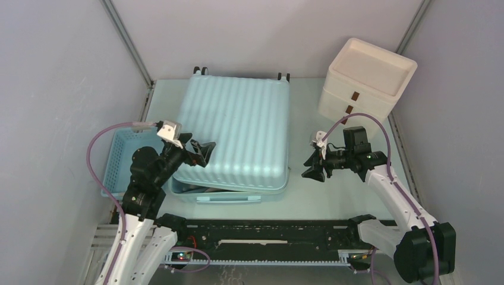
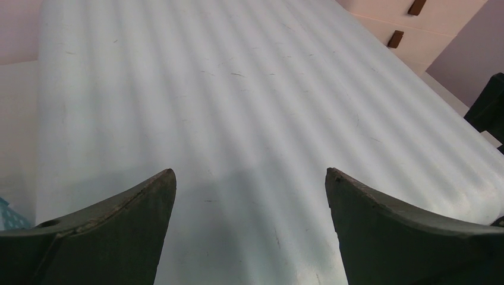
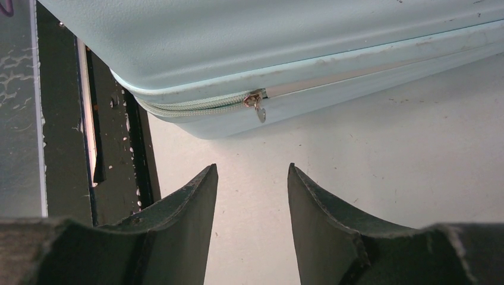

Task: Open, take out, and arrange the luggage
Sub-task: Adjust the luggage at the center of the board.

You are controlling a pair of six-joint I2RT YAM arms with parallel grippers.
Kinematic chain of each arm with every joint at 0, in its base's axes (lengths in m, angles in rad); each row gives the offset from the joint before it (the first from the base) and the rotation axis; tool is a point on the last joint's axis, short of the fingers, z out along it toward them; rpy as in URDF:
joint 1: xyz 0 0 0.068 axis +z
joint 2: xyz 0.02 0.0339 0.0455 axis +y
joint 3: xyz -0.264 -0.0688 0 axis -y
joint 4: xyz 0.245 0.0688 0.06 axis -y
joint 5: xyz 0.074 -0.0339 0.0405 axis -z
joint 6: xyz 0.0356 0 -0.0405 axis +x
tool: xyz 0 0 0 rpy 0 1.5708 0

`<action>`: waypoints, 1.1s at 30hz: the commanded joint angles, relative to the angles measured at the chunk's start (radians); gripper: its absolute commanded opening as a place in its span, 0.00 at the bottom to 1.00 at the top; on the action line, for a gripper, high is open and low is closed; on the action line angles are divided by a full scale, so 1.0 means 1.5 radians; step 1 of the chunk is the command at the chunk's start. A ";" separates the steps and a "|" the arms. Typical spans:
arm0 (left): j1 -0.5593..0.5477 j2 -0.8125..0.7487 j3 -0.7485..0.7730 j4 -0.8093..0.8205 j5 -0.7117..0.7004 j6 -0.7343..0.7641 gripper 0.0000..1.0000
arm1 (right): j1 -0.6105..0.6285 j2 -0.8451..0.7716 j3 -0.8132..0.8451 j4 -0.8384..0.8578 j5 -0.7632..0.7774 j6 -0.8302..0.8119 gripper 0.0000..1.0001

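The luggage lies flat on the table. Our left gripper hangs over its lid, fingers spread wide, maybe to steady it. Our right gripper, fingers a little apart and empty, faces the zipper pull; we think it wants to pinch it.

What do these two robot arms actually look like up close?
The left arm and right arm have white links and black joints, with a mauve cable running along each. The left gripper and right gripper each end in two dark, curved, tapering fingers.
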 commanded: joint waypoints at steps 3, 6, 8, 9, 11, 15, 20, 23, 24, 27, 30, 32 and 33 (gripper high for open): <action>-0.002 -0.005 0.000 -0.007 -0.066 -0.005 1.00 | -0.005 -0.012 0.030 -0.003 -0.014 -0.013 0.55; 0.010 -0.012 0.000 -0.010 -0.106 -0.017 1.00 | -0.005 -0.013 0.030 -0.003 -0.013 -0.014 0.55; 0.027 -0.016 -0.001 -0.011 -0.120 -0.027 0.99 | -0.005 -0.013 0.030 -0.003 -0.013 -0.014 0.55; 0.042 -0.018 -0.001 -0.010 -0.123 -0.035 0.98 | -0.006 -0.013 0.029 -0.004 -0.013 -0.014 0.55; 0.079 -0.020 -0.003 -0.001 -0.120 -0.053 0.94 | -0.006 -0.014 0.030 -0.005 -0.015 -0.015 0.55; 0.166 -0.018 -0.011 0.017 -0.100 -0.088 0.89 | -0.007 -0.015 0.030 -0.006 -0.018 -0.018 0.55; 0.250 0.004 -0.015 0.015 -0.114 -0.118 0.78 | -0.007 -0.016 0.030 -0.014 -0.028 -0.027 0.55; 0.263 0.031 -0.006 -0.016 -0.170 -0.131 0.67 | -0.007 -0.019 0.030 -0.017 -0.033 -0.030 0.54; 0.268 0.041 -0.001 -0.022 -0.184 -0.134 0.62 | -0.006 -0.020 0.030 -0.017 -0.036 -0.030 0.54; 0.295 0.065 0.004 -0.036 -0.220 -0.147 0.47 | -0.003 -0.022 0.030 -0.019 -0.038 -0.032 0.54; 0.332 0.097 0.003 -0.033 -0.196 -0.158 0.45 | 0.005 -0.021 0.030 -0.019 -0.036 -0.032 0.54; 0.353 0.131 0.006 -0.032 -0.135 -0.161 0.45 | 0.012 -0.020 0.030 -0.019 -0.035 -0.031 0.54; 0.362 0.150 0.010 -0.032 -0.112 -0.161 0.45 | 0.015 -0.022 0.030 -0.019 -0.036 -0.030 0.54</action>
